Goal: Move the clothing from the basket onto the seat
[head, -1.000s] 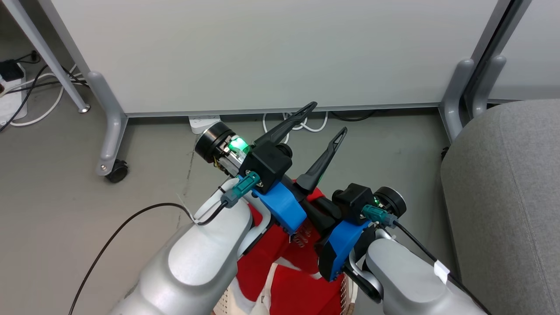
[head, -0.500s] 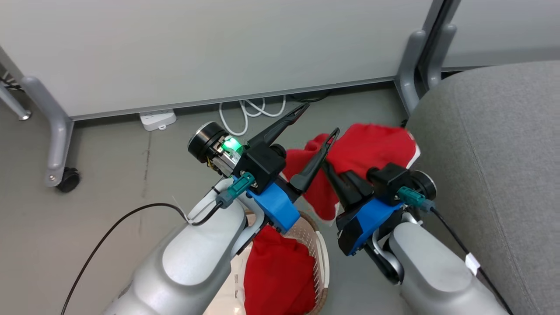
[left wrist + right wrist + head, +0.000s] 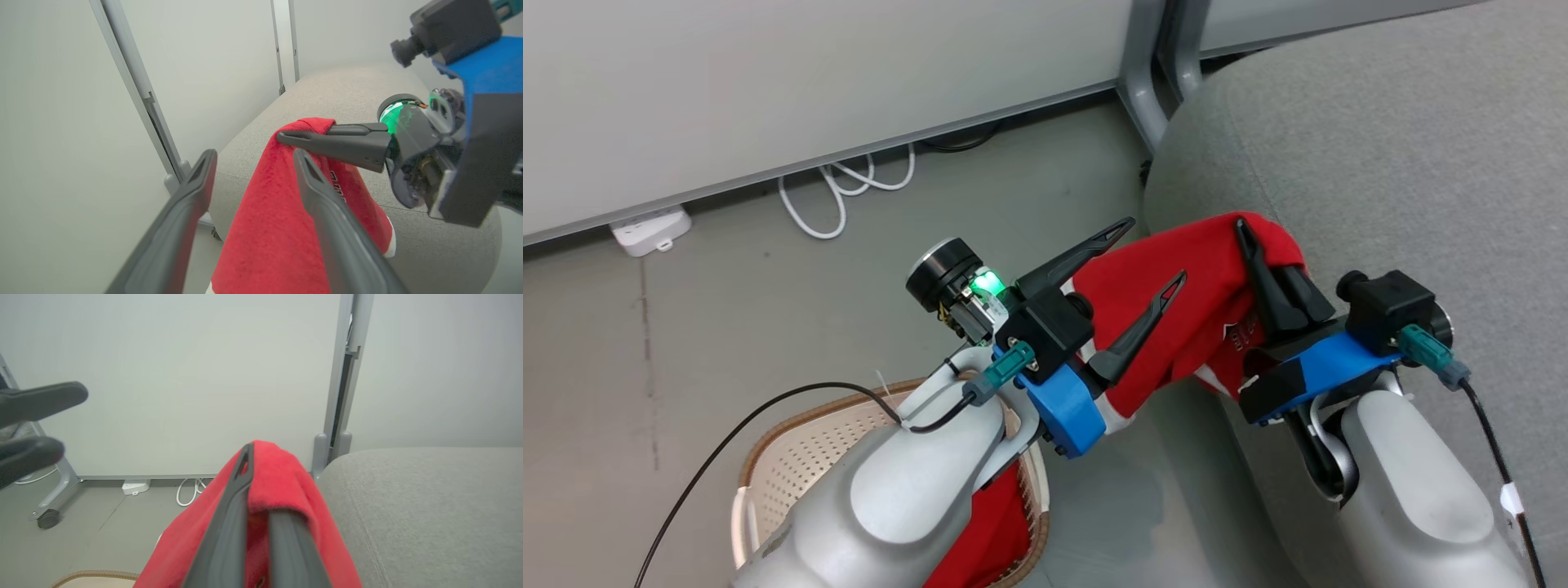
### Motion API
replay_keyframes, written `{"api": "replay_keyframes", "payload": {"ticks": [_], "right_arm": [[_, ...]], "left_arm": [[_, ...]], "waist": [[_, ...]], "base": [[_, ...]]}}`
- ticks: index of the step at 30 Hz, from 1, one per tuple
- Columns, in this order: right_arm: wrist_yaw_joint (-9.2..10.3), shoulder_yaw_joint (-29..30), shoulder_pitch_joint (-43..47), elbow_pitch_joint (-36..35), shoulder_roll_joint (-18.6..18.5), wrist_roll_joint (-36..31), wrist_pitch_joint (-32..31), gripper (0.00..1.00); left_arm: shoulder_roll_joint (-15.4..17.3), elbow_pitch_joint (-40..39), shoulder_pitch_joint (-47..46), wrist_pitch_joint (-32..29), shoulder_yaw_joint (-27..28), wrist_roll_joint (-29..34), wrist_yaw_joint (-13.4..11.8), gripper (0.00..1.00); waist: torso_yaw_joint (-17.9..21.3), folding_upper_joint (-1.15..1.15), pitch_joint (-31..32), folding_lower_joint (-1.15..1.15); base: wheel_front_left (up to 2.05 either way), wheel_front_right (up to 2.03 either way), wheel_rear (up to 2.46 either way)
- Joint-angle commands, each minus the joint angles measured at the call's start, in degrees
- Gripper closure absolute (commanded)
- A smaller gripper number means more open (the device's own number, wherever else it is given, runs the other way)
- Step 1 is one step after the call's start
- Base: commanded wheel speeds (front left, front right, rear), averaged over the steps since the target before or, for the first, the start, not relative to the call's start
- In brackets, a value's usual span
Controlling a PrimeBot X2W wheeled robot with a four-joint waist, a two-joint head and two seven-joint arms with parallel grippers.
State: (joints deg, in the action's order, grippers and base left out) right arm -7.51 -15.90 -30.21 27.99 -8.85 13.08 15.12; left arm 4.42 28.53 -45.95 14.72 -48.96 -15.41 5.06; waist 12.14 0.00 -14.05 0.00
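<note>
Under left forearm, basket with clothing

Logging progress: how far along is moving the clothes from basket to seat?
Done: nothing laid on the seat yet. In hand: the right gripper is shut on one red garment, raised at the seat's edge; the left gripper is open, holding nothing. Left: set it down, then fetch the second red garment from the basket.

Grey floor w/ white partition panel, cables below.

Grey floor: basket, power strip, coiled white cable
</note>
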Motion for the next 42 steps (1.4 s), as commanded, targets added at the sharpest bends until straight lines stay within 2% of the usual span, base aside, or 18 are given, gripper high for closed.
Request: {"api": "replay_keyframes", "payload": {"ticks": [1,13,20,25,33,42], "right_arm": [[0.04,1.08,0.89,-0.76,0.06,-0.37,0.06,1.00],[0.04,10.78,6.91,-8.09,1.49,-2.43,0.06,1.00],[0.04,12.47,8.85,-10.00,1.97,-2.82,0.06,1.00],[0.04,12.83,6.74,-11.40,1.70,-3.14,0.06,1.00],[0.04,17.25,-4.06,-15.90,-1.58,-3.38,0.06,1.00],[0.04,33.12,-19.17,-18.96,-10.91,-3.73,0.06,1.00]], "left_arm": [[0.10,0.09,0.03,-0.06,-0.35,0.24,0.18,0.00],[-0.40,-0.24,0.67,-1.02,-4.81,0.27,1.03,0.00],[-0.44,-0.16,0.68,-0.97,-6.06,0.00,1.07,0.00],[0.09,-0.32,-0.23,-0.69,-5.45,-0.37,0.61,0.00],[2.42,-2.36,-2.32,-0.88,-4.80,0.38,-0.02,0.00],[5.21,-5.68,-8.13,-2.88,-5.23,2.30,0.59,0.00]], "waist": [[2.86,0.00,-1.41,0.00],[10.59,0.00,-4.88,0.00],[11.77,0.00,-6.24,0.00],[11.22,0.00,-6.87,0.00],[9.87,0.00,-11.75,0.00],[6.57,0.00,-23.43,0.00]], "base": [[0.00,0.00,0.00],[0.00,0.00,0.00],[0.00,0.00,0.00],[0.00,0.00,0.00],[0.00,0.00,0.00],[0.00,0.00,0.00]]}}
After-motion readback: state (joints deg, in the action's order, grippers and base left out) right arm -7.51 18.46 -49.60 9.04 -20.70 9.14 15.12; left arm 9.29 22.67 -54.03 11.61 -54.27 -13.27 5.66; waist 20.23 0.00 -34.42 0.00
